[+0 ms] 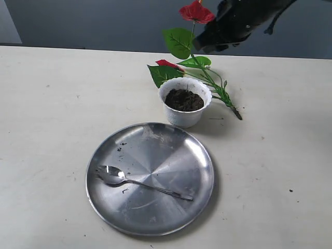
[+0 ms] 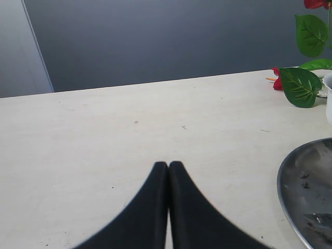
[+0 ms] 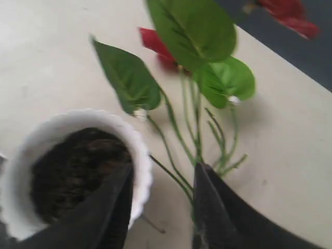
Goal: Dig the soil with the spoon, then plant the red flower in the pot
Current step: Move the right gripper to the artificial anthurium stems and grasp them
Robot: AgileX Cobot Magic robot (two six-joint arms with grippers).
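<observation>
- Your right gripper [image 3: 162, 181] is spread open above the red flower [image 1: 193, 57], whose stems lie on the table [image 1: 46, 104] just behind the pot [image 1: 184, 101].
- Your left gripper [image 2: 168, 167] is pressed closed, empty.
- The soil [image 1: 183, 99] fills the pot — your spoon [image 1: 136, 182] rests on the steel plate [image 1: 155, 150].

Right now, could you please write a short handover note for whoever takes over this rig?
Left gripper: shut, empty, hovering over bare table beside the plate.
Right gripper: open, above the red flower stems, beside the pot; not yet gripping.
Spoon: lying on the plate, with a few soil crumbs nearby.
Soil: in the pot.
Flower: behind and right of the pot, unplanted.
Done: the spoon is put down; whether digging is finished cannot be told.
Left: grasp the flower and plant it in the pot.
</observation>
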